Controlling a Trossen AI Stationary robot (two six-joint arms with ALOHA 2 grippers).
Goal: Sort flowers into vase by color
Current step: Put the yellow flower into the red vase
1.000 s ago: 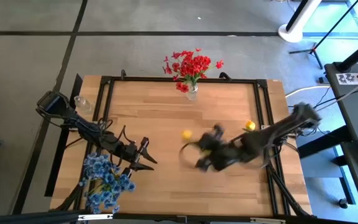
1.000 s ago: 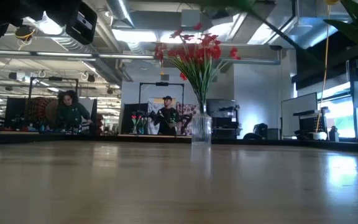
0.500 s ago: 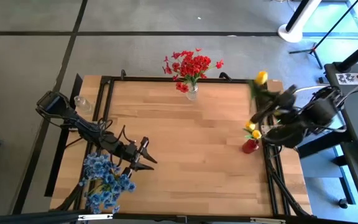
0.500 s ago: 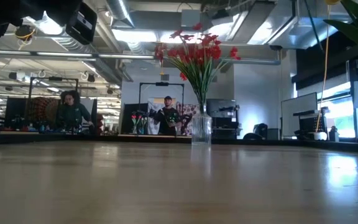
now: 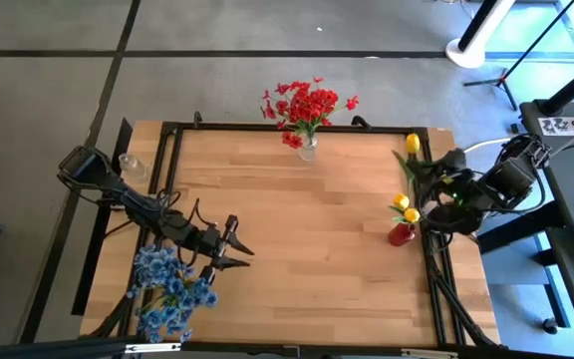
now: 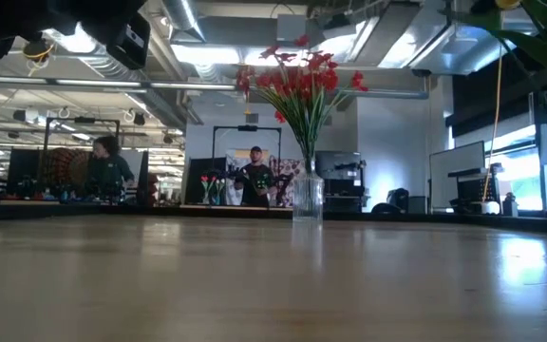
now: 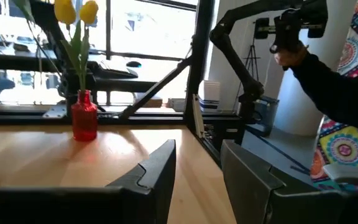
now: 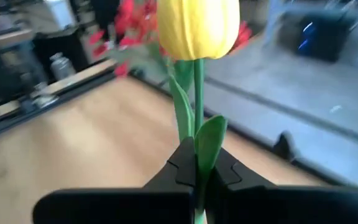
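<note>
right gripper [image 5: 436, 178]: fingers clamped on stem of yellow tulip [image 5: 413, 145], above tabletop's right edge | red vase [image 5: 401, 234]: two yellow tulips, right edge | left gripper [image 5: 239, 251]: fingers apart, empty, near front-left corner beside blue flowers [image 5: 170, 287] | red flowers [image 5: 305, 106]: clear vase, back edge

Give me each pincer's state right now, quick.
Left pincer: open, holding nothing, near the blue flowers.
Right pincer: closed on the stem of a yellow tulip, near the red vase.
</note>
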